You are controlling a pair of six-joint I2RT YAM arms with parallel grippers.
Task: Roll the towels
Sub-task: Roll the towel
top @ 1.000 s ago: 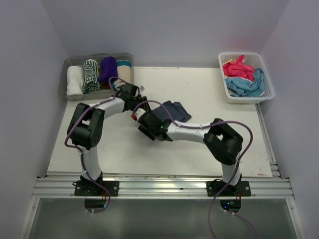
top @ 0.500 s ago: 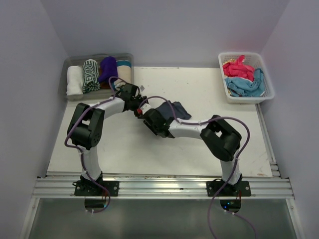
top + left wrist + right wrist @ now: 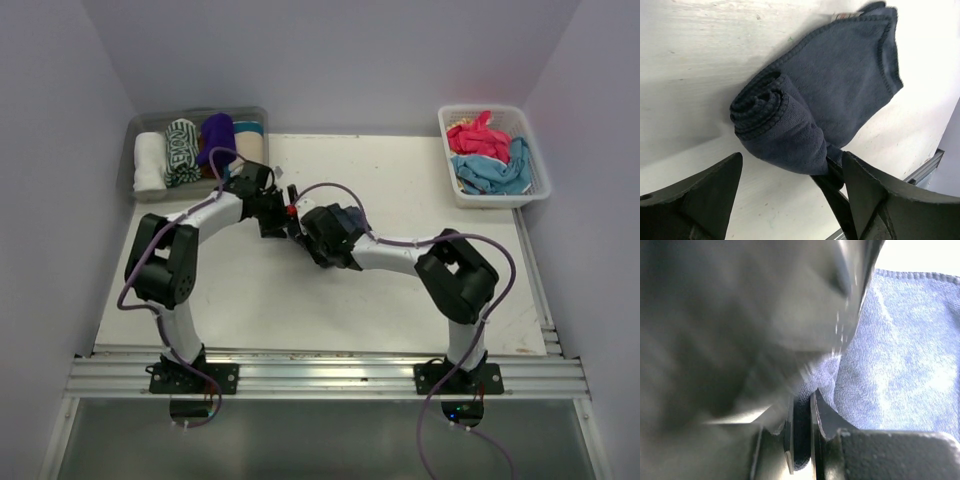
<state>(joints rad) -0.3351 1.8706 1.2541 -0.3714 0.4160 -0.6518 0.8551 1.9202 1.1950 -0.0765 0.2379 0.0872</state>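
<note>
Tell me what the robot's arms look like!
Two skinny arms: the left arm and right arm have white tubes, chunky black joints and thin purple cables looping along them. The left gripper has black wedge-shaped fingers.

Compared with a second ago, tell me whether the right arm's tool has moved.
Yes. In the top view, the right tool has moved farther from the silver aluminium rail along the near edge.
</note>
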